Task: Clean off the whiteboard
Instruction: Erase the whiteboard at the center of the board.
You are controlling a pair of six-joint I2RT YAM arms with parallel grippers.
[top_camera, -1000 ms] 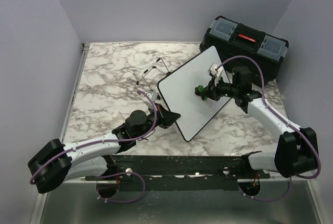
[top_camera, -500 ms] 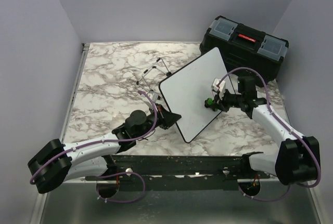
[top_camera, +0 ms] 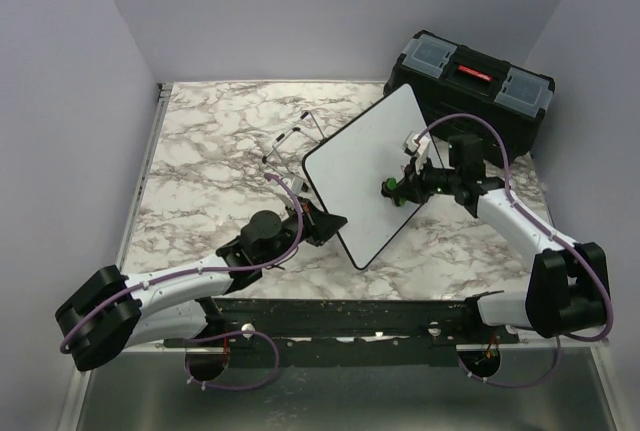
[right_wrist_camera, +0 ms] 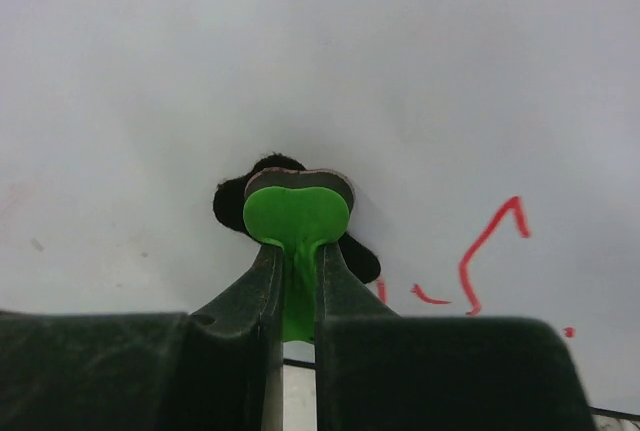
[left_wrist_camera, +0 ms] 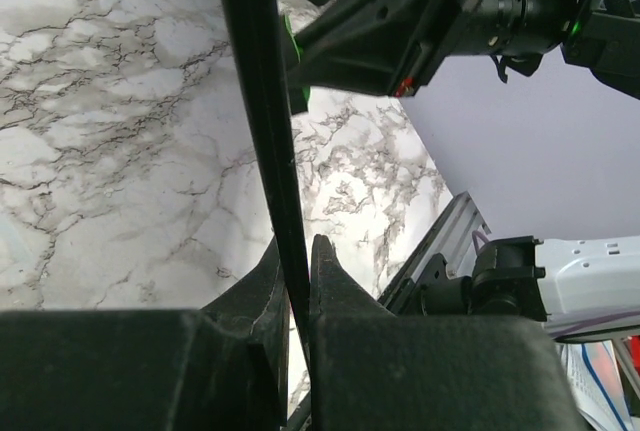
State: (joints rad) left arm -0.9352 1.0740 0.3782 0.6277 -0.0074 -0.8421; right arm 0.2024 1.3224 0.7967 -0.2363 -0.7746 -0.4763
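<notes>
Fingers, left gripper (left_wrist_camera: 297,248): closed tight on the black rim of the whiteboard (top_camera: 355,171), at the board's 8 o'clock edge. Fingers, right gripper (right_wrist_camera: 293,263): pinched on a green eraser (right_wrist_camera: 296,213), its black pad against the board face. Whiteboard: middle of the marble table (top_camera: 210,141), black toolbox (top_camera: 470,86) at its 1 o'clock. Red marks (right_wrist_camera: 490,246): 1 o'clock of the eraser.

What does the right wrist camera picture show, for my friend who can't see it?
The right gripper pinches a green eraser, holding its dark pad against the whiteboard. A few red marks are left on the board at the lower right.
</notes>
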